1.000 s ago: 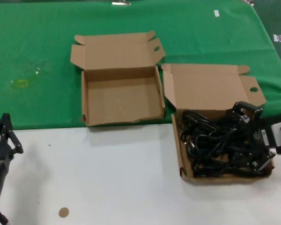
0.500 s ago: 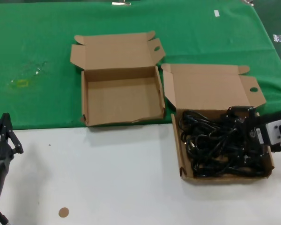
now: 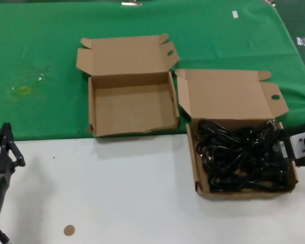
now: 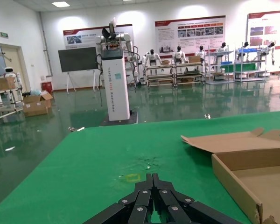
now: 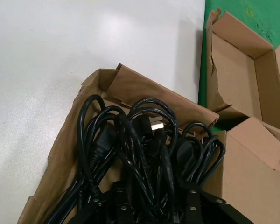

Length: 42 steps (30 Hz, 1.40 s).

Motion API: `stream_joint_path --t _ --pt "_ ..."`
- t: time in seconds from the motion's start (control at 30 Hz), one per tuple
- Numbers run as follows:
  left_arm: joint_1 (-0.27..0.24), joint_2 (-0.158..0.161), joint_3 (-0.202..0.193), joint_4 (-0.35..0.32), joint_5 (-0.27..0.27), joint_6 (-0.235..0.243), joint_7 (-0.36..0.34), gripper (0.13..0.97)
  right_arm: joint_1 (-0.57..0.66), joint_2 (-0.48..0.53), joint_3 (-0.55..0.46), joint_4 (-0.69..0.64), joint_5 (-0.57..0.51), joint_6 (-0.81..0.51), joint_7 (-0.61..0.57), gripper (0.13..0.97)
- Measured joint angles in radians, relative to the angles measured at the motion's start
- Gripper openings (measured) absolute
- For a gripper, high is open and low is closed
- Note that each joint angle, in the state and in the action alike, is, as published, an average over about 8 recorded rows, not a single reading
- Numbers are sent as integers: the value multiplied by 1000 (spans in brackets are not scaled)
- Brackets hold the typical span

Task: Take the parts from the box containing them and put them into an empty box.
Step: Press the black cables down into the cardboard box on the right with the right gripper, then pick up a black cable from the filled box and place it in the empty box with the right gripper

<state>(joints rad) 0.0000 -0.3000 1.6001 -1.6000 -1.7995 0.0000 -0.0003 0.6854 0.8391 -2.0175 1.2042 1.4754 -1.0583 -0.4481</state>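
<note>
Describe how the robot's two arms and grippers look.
Left gripper: black, with slim jointed linkage fingers on a dark grey rounded forearm. Right gripper: also black, on a white and grey wrist block with a dark panel and a thin black cable beside it.

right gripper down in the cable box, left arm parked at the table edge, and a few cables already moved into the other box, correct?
Not quite: the empty box holds no cables yet, as the head view shows. All the black cables are in the box containing them. The rest stands: the right gripper is down among them, and the left gripper is parked at the table edge.
</note>
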Motion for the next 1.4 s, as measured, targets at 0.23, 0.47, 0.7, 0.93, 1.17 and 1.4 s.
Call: stream_joint_path --t 0.23,0.47,0.7,0.93,1.17,1.4 --pt "0 0 0 0 0 0 0 152 -3 4 10 -1 6 -3 -2 343" --pt "0 0 0 0 0 0 0 152 -12 22 22 27 12 -9 13 228" --pt "0 0 0 0 0 0 0 152 -33 51 33 84 14 -15 40 195" --pt "0 0 0 0 0 0 0 152 -26 65 40 138 10 -25 78 185" --pt "0 0 0 0 0 0 0 152 31 43 35 167 -16 -28 120 184" --pt "0 0 0 0 0 0 0 152 103 -19 10 176 -63 -15 155 183"
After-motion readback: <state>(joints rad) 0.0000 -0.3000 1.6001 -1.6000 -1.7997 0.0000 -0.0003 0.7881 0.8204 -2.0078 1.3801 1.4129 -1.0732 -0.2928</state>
